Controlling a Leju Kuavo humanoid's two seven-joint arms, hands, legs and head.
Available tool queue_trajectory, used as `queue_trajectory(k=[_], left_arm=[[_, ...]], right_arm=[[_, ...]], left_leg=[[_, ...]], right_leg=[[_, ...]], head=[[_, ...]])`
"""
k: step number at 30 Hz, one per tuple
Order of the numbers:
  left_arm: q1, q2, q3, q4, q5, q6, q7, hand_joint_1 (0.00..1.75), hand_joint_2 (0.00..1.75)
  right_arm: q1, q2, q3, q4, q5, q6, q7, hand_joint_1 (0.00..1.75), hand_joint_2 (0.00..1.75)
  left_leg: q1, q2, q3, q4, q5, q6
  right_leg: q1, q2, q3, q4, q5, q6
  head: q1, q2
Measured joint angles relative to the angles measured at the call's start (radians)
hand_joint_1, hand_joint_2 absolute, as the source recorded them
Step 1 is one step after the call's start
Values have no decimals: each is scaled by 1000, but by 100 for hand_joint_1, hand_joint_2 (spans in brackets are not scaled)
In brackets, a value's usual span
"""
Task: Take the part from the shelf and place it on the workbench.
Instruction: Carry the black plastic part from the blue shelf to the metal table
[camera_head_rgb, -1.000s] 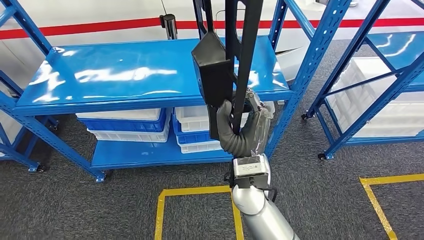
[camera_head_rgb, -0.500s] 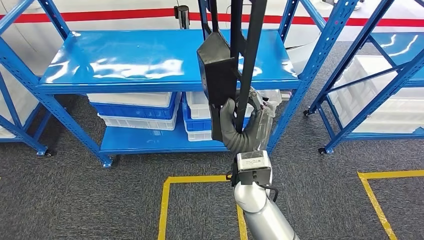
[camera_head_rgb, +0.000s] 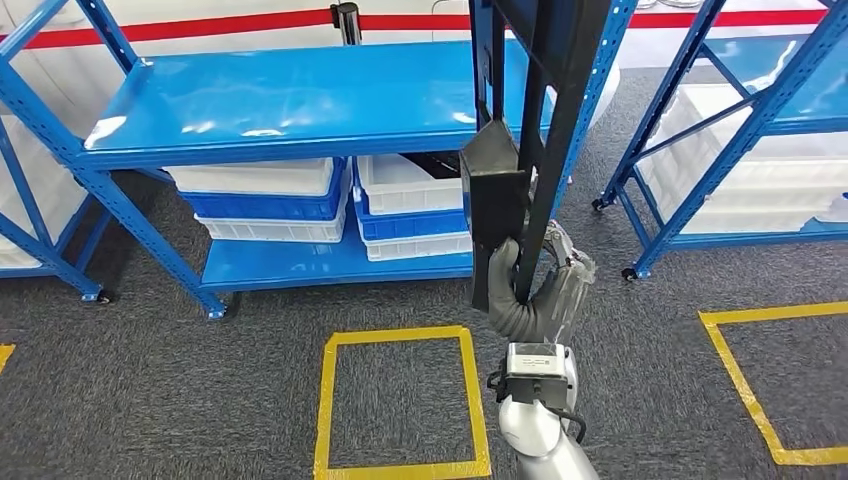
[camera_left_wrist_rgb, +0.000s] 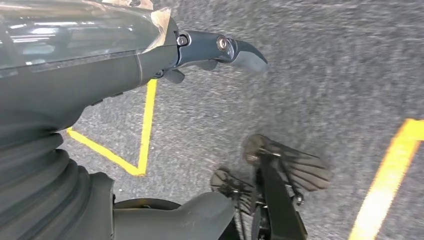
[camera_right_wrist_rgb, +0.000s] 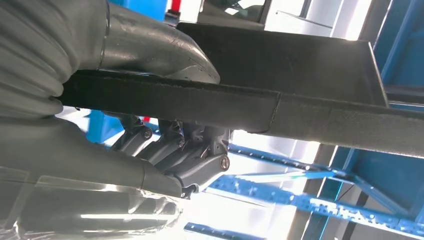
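Right hand (camera_head_rgb: 535, 300) fingers (camera_right_wrist_rgb: 170, 150) wrapped round matte black angular part (camera_head_rgb: 495, 200), glossy blue steel shelf (camera_head_rgb: 290, 100) behind

The part (camera_head_rgb: 495, 205) looks matt black, with a rough, felt-like edge in the right wrist view. The right hand (camera_head_rgb: 535, 295) has a grey ribbed rubbery cover and clear glossy film. The shelf (camera_head_rgb: 290, 100) is glossy blue painted metal holding smooth white and blue plastic bins (camera_head_rgb: 262, 190). The floor (camera_head_rgb: 150, 400) is rough grey carpet with smooth yellow tape (camera_head_rgb: 322, 410).
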Motion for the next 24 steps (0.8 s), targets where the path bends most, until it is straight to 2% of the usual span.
queue_trajectory(k=[1, 2, 3, 4, 5, 7, 8, 9, 11, 12, 13, 14, 15, 16, 17, 18, 19, 20, 21, 22, 23, 24], left_arm=[[0, 0, 0, 0, -1, 0, 0, 0, 175], [0, 0, 0, 0, -2, 0, -1, 0, 175], [0, 0, 0, 0, -2, 0, -1, 0, 175], [0, 1, 0, 0, -3, -1, -1, 0, 175], [-1, 2, 0, 0, -3, -1, -2, 0, 175], [-4, 2, -1, 0, -3, -1, -2, 0, 175], [-6, 3, -1, 0, -3, -1, -2, 0, 175], [-7, 3, -1, 0, -3, -1, -2, 0, 175], [-7, 2, -1, 0, -4, -1, -3, 0, 175], [-8, 2, -2, 0, -6, -2, -4, 0, 175], [-10, 2, -4, 0, -8, -3, -7, 0, 175], [-11, 2, -8, 0, -11, -6, -10, 0, 175], [-12, 2, -12, 0, -14, -8, -13, 0, 175], [-13, 3, -16, 0, -17, -11, -16, 0, 175], [-14, 3, -20, 0, -20, -13, -19, 0, 175], [-14, 2, -23, 0, -22, -15, -21, 0, 175], [-14, 1, -24, 0, -24, -17, -25, 0, 175], [-15, 0, -26, 0, -24, -18, -29, 0, 175], [-15, -2, -26, 0, -23, -16, -34, 0, 175], [-16, -3, -26, 0, -23, -14, -40, 0, 175], [-17, -4, -26, 0, -21, -10, -47, 0, 175], [-17, -5, -26, 0, -18, -7, -52, 0, 175]], right_arm=[[9, -4, -5, -1, -3, 0, -4, 175, 175], [17, -8, -9, -2, -4, 0, -6, 175, 175], [23, -11, -12, -2, -5, 0, -7, 175, 175], [28, -14, -14, -3, -6, 0, -7, 175, 175], [32, -16, -16, -5, -6, 0, -7, 175, 175], [37, -18, -20, -11, -6, 0, -9, 175, 175], [38, -20, -21, -14, -6, 0, -9, 175, 175], [38, -21, -22, -16, -6, 0, -10, 175, 175], [41, -23, -25, -19, -5, 0, -14, 175, 175], [43, -25, -28, -20, -5, 0, -17, 175, 175], [46, -28, -32, -23, -3, 0, -21, 175, 175], [49, -31, -38, -25, -2, 0, -24, 175, 175], [53, -34, -43, -29, 0, 0, -28, 175, 175], [59, -37, -49, -32, 2, -1, -31, 175, 175], [66, -41, -55, -36, 4, -1, -33, 175, 175], [71, -43, -61, -39, 6, -1, -34, 175, 175], [75, -46, -64, -41, 8, -1, -34, 175, 175], [78, -48, -67, -44, 10, -1, -33, 175, 175], [78, -49, -68, -46, 12, -1, -32, 175, 175], [79, -49, -70, -48, 12, -1, -30, 175, 175], [80, -50, -72, -50, 10, 0, -27, 175, 175], [80, -52, -74, -51, 5, 2, -22, 175, 175]], left_leg=[[1, 0, -9, 66, -30, -4], [2, 0, -7, 110, -31, -7], [3, 0, 9, 124, -14, -8], [4, 0, 42, 100, 13, -8], [5, -1, 92, 40, 31, -7], [3, -7, 189, -100, 20, 0], [-1, -9, 218, -147, 7, 5], [-5, -11, 228, -167, 0, 12], [-8, -6, 219, -177, 16, 31], [-7, -3, 212, -181, 26, 41], [-6, 1, 202, -185, 38, 51], [-5, 3, 190, -186, 48, 58], [-6, 3, 176, -186, 59, 62], [-7, 5, 162, -185, 69, 63], [-7, 6, 149, -184, 79, 63], [-8, 8, 137, -183, 89, 61], [-7, 9, 126, -182, 97, 59], [-7, 9, 117, -180, 104, 55], [-9, 10, 108, -176, 110, 50], [-10, 10, 101, -173, 117, 44], [-11, 10, 95, -171, 124, 38], [-12, 10, 91, -170, 132, 33]], right_leg=[[2, 0, -15, 3, 12, 1], [3, -1, -32, 7, 23, 3], [3, -1, -52, 14, 33, 6], [3, 0, -70, 21, 40, 9], [2, 0, -86, 30, 46, 13], [4, 1, -109, 42, 58, 25], [5, 0, -115, 44, 65, 33], [5, -1, -118, 43, 73, 41], [6, 1, -125, 45, 78, 53], [7, 2, -135, 60, 62, 54], [8, 3, -150, 94, 31, 50], [7, 3, -171, 149, -13, 43], [6, 3, -193, 218, -56, 38], [4, 3, -207, 284, -87, 39], [3, 3, -210, 330, -101, 44], [1, 3, -196, 340, -94, 55], [0, 3, -163, 312, -74, 66], [-1, 3, -115, 248, -51, 75], [-2, 3, -60, 167, -38, 78], [0, 4, -15, 95, -34, 75], [2, 5, 15, 44, -35, 70], [7, 6, 26, 21, -39, 64]], head=[[-1, 0], [-1, 0], [-1, 0], [-1, 0], [-1, 0], [-1, 0], [0, 0], [0, 0], [0, 0], [2, 0], [4, 0], [6, 0], [8, 0], [10, 0], [10, 0], [11, 0], [12, 0], [12, 0], [12, 0], [11, 0], [11, 0], [10, 0]])
